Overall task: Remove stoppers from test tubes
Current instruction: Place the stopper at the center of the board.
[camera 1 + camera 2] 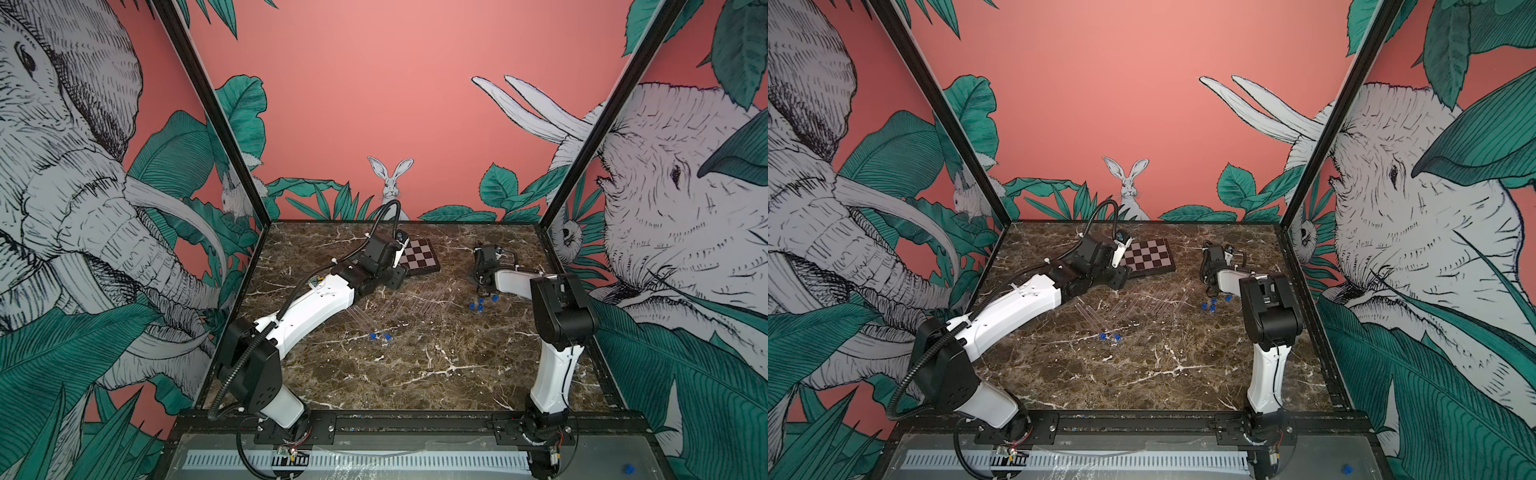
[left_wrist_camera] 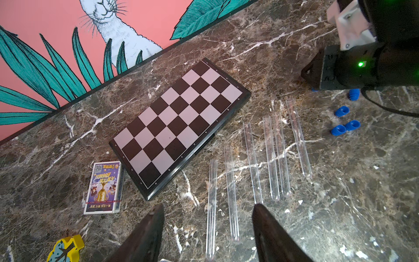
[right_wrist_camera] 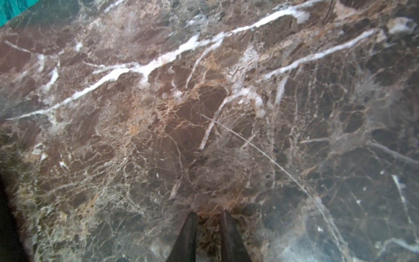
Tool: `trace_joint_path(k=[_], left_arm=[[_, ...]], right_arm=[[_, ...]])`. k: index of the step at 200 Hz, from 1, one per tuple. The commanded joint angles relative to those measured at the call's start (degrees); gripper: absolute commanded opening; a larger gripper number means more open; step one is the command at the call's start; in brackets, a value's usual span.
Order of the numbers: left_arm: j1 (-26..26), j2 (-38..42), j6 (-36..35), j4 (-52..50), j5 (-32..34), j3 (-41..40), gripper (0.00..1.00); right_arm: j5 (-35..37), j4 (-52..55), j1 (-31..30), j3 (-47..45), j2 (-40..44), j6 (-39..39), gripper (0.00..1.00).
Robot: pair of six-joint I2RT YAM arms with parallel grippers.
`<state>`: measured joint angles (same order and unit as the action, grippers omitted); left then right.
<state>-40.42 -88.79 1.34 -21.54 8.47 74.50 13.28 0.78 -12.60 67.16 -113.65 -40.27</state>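
- Left pincer [image 2: 207, 206] hangs wide and empty over bare test tubes [image 2: 269, 158].
- Right pincer [image 3: 210, 214] is narrow, holding nothing.
- Next, grip just behind a stuck blue stopper [image 1: 373, 335], then pull straight.

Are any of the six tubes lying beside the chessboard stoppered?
No: the left wrist view shows all six test tubes with open mouths, blue stoppers lying loose nearby.

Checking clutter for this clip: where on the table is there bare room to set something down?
Bare: the near half of the table, from the two capped tubes to the front rail; also the far strip between chessboard and right arm. Crowded: the middle, open tubes beside loose stoppers.
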Motion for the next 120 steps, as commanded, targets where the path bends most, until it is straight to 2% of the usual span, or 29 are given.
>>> trace_joint_path(k=[1, 40, 75, 85, 88, 91, 93, 120], left_arm=[[-0.1, 3.1, -0.5, -0.6, 0.9, -0.7, 0.65], [-0.1, 3.7, -0.8, -0.5, 1.4, -0.7, 0.65], [-0.1, 4.9, -1.5, 0.5, 2.9, -0.7, 0.69], [-0.1, 5.7, -1.7, 1.3, 3.9, -1.1, 0.76], [-0.1, 6.0, -1.8, 1.7, 4.2, -1.3, 0.82], [-0.1, 6.4, -1.9, 2.1, 4.6, -1.5, 0.96], [-0.1, 6.6, -2.0, 2.4, 5.0, -1.6, 0.99], [-0.1, 11.3, -1.5, 7.4, 12.3, -5.7, 0.99]], right_arm=[[0.9, 2.4, -0.3, 0.6, -1.2, -0.1, 0.22], [-0.5, 0.2, -0.3, -0.1, -0.6, 0.0, 0.23], [-3.1, -4.9, -0.3, -0.5, 3.4, 1.2, 0.27], [-3.2, -5.7, -0.3, -0.2, 5.1, 1.6, 0.28], [-3.2, -5.8, -0.2, -0.1, 5.8, 1.8, 0.29], [-3.2, -5.9, -0.3, 0.1, 6.4, 2.0, 0.29], [-3.2, -5.9, -0.3, 0.2, 6.8, 2.2, 0.30], [-1.8, -5.0, -0.3, 0.6, 12.9, 4.4, 0.32]])
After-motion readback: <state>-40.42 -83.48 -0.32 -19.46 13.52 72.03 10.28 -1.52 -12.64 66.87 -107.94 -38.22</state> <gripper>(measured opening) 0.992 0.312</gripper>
